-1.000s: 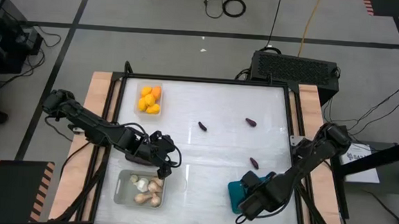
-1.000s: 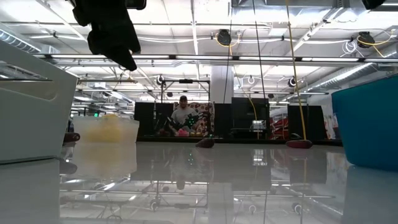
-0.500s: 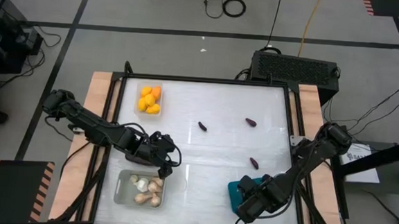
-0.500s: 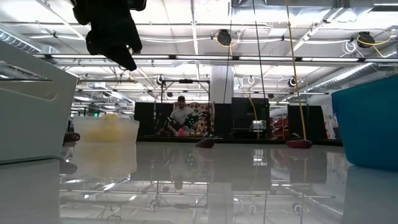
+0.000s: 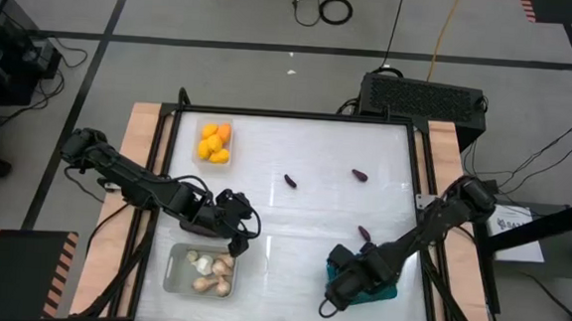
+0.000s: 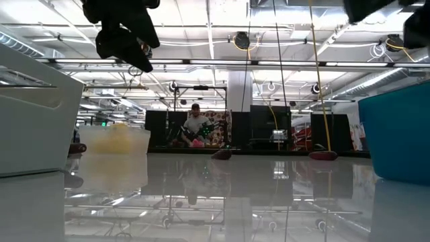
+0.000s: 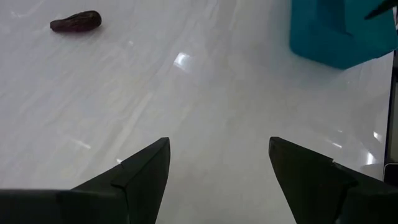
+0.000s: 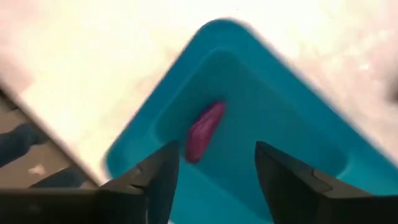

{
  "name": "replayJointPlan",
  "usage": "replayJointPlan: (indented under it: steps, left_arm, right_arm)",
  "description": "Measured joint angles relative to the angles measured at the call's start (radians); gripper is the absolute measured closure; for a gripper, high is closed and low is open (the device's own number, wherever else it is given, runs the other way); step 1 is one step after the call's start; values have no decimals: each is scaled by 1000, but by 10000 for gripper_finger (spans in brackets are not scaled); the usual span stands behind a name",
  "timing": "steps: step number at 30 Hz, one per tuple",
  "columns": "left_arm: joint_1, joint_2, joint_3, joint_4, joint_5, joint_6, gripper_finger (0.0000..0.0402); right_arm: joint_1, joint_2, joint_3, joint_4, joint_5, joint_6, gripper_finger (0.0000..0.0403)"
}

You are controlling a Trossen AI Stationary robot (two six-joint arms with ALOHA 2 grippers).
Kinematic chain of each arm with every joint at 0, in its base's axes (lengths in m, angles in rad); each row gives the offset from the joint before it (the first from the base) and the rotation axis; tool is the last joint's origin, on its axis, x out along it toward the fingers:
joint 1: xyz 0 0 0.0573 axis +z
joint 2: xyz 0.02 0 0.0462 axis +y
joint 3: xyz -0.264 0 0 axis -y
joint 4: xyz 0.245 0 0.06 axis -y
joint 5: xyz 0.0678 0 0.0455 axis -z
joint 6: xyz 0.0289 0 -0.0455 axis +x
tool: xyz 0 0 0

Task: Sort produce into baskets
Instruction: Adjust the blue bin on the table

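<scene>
Hovering over the teal basket at the table's near right, my right gripper has its fingers spread and empty; a purple eggplant lies loose in the basket below. My left gripper waits parted and empty beside the greyish basket, with four eggplants left on the table

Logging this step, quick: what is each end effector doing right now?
Left end effector: open, holding nothing, above the table.
Right end effector: open, empty, above the eggplant in the teal basket.
</scene>
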Motion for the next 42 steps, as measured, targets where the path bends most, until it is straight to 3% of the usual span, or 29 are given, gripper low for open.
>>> replayJointPlan:
  steps: [4,10,17,32,37,42]
  left_arm:
    - [0,0,0,-1,0,-20,123]
    - [0,0,0,-2,0,-21,123]
    - [0,0,0,-3,1,-46,123]
    - [-19,0,0,-23,34,-47,123]
    - [-4,0,0,-38,43,-47,123]
    - [3,0,0,-37,43,-46,123]
  right_arm:
    - [-38,27,0,-10,0,-44,235]
    - [-79,38,0,-10,-24,-115,320]
    - [-125,38,0,-43,53,-147,394]
    - [-132,-26,-1,-9,5,-185,402]
    - [-98,-66,0,-7,32,-94,402]
    - [-15,-15,-1,-22,45,-18,402]
